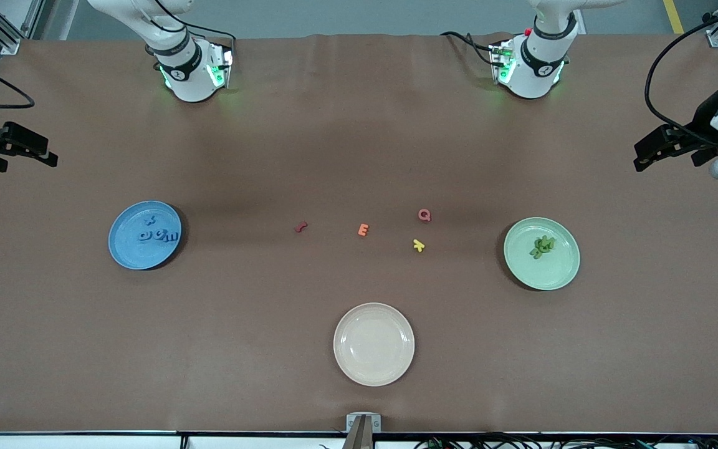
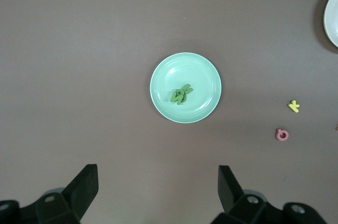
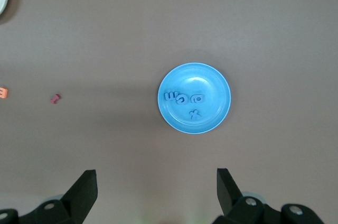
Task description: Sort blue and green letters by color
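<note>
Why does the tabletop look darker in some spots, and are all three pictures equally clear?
Front view: soft dark patches across the table, and each plate casts a shadow, as beside the blue plate and green plate. Left wrist view: even light, and the green letters form an overlapping clump that is hard to read. Right wrist view: the blue letters are readable.

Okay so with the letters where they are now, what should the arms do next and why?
Probably nothing beyond staying parked: the blue letters lie on the blue plate and the green letters sit piled on the green plate. Only red, orange, pink and yellow letters are on the table. The left gripper and right gripper hang open, empty.
</note>
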Action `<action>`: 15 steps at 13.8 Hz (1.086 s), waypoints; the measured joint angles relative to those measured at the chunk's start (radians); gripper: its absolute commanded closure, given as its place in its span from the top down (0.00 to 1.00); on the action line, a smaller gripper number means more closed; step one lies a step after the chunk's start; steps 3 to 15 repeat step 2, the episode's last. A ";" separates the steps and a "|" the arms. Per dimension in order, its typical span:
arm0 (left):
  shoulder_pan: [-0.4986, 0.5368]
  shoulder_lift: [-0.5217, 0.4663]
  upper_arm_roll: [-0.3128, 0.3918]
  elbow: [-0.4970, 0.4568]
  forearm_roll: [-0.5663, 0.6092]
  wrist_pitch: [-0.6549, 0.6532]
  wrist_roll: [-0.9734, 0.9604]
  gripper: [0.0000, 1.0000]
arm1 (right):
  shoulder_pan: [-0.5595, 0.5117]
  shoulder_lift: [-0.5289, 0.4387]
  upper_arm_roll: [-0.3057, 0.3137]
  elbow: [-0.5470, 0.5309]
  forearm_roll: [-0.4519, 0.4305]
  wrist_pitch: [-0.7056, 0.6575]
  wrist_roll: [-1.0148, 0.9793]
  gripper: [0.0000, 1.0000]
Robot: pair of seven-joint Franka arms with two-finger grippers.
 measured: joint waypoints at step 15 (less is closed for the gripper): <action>-0.002 0.001 -0.004 0.003 0.000 0.002 0.015 1.00 | 0.000 0.000 -0.001 0.000 0.001 0.000 0.000 1.00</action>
